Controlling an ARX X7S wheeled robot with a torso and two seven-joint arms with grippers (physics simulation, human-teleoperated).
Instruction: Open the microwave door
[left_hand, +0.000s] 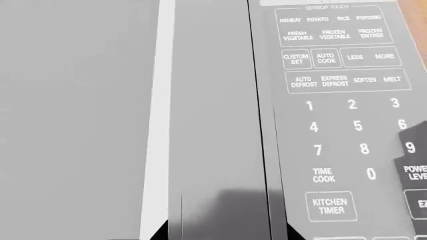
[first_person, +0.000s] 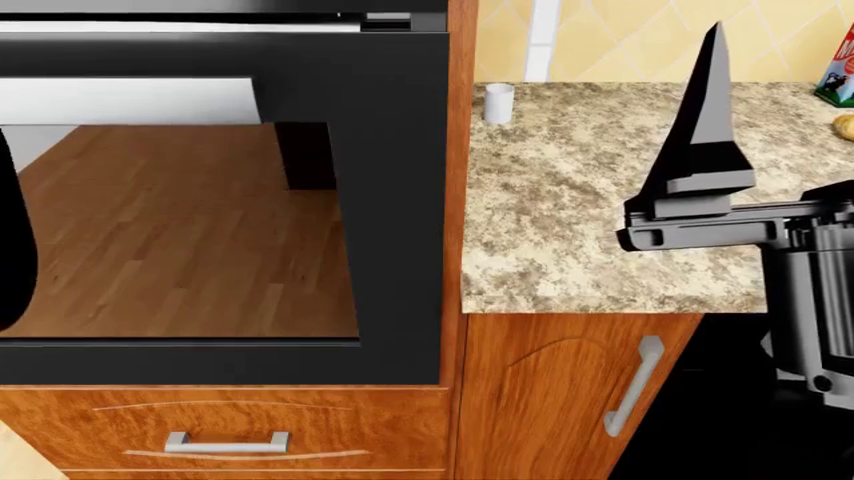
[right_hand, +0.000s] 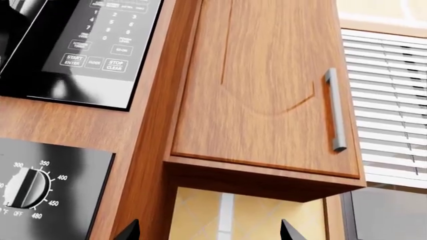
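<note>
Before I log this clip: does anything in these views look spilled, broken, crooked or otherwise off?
Nothing stands out. The white cup stands upright on the countertop, the microwave keypad is intact, the cabinet door sits closed, and no spill shows. The microwave's door seam appears shut.

Our left wrist cam sits very close to the microwave keypad (left_hand: 347, 125), facing it square. Right wrist cam is farther back, tilted up at the same keypad (right_hand: 100, 35) and upper cabinet (right_hand: 267, 85). Head cam looks down at oven door (first_person: 220, 200) and counter (first_person: 574, 200).
</note>
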